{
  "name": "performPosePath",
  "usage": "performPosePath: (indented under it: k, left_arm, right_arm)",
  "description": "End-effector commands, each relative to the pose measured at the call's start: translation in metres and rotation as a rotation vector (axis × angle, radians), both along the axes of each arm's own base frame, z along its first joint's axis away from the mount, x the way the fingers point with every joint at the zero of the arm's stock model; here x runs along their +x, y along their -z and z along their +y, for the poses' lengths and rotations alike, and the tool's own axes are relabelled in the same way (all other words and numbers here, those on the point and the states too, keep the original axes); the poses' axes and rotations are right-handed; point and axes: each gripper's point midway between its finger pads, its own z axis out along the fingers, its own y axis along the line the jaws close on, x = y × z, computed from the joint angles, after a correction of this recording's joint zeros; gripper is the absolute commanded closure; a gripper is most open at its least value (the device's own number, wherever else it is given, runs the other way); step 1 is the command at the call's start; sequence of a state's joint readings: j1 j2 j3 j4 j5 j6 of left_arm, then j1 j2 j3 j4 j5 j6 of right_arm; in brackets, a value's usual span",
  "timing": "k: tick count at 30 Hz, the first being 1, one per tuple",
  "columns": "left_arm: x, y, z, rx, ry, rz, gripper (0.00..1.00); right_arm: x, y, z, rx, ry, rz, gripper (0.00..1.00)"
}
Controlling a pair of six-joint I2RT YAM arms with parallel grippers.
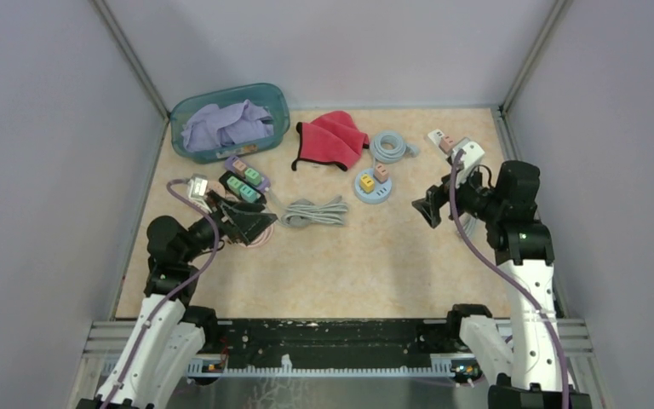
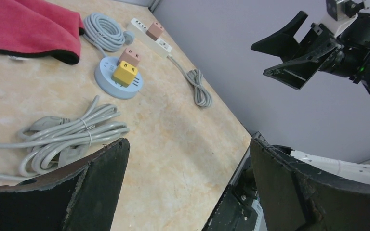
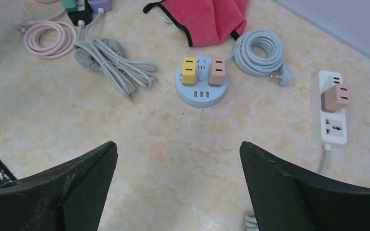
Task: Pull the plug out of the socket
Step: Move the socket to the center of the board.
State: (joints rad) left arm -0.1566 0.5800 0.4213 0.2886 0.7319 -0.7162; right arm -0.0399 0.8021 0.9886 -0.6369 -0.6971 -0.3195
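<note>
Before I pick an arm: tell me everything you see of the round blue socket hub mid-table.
The round socket hub is a flat pale-blue disc, plastic by its look, lying flat on the table near the red cloth. A yellow plug and a pink plug stand upright in its top, side by side; small ports line the side facing the right wrist camera. A coiled blue-grey cable lies beside it, apparently its own lead. Nothing grips it.

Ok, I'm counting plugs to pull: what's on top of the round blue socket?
A yellow plug and a pink plug stand side by side on the round blue socket, nothing else. Their own bodies cover their prongs and the holes beneath.
</note>
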Motion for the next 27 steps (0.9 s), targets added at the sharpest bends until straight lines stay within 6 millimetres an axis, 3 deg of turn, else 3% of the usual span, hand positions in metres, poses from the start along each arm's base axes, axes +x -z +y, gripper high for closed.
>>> performPosePath:
  k: [1, 8, 15, 18, 22, 27]
  left_arm:
    - [0.008, 0.014, 0.003, 0.028, -0.033, -0.024, 0.00]
    - [0.042, 0.036, 0.021, 0.060, -0.203, -0.020, 0.00]
    - [0.079, 0.052, 0.037, 0.138, -0.340, -0.011, 0.01]
    - [0.091, 0.049, 0.036, 0.169, -0.339, -0.016, 0.03]
    - [0.097, 0.043, 0.045, 0.211, -0.394, -0.061, 0.04]
    - [0.087, 0.042, 0.057, 0.211, -0.463, -0.119, 0.01]
  right_arm:
    - [0.028, -0.011, -0.020, -0.080, 0.072, -0.093, 0.01]
    - [0.104, 0.012, -0.054, -0.083, 0.214, 0.003, 0.01]
    - [0.160, 0.048, -0.095, -0.215, 0.327, 0.064, 0.01]
    - [0.185, 0.075, -0.108, -0.262, 0.349, 0.141, 0.03]
    - [0.214, 0.106, -0.129, -0.312, 0.374, 0.219, 0.08]
    - [0.242, 0.145, -0.151, -0.336, 0.381, 0.329, 0.14]
